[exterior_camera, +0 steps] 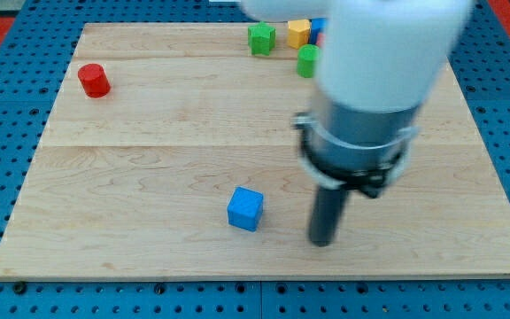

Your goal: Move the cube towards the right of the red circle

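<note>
A blue cube (pixel 245 209) sits on the wooden board (pixel 149 159) near the view's bottom, a little left of centre. A red circle, a short red cylinder (pixel 94 80), stands at the view's upper left. My tip (pixel 323 241) rests on the board to the right of the blue cube, a short gap apart from it, slightly lower in the view. The arm's white and grey body hides the board's upper right.
A green block (pixel 261 38), a yellow block (pixel 299 33) and a green cylinder (pixel 307 61) cluster at the view's top centre. A sliver of a blue block (pixel 318 27) shows beside the arm. The board lies on a blue perforated table.
</note>
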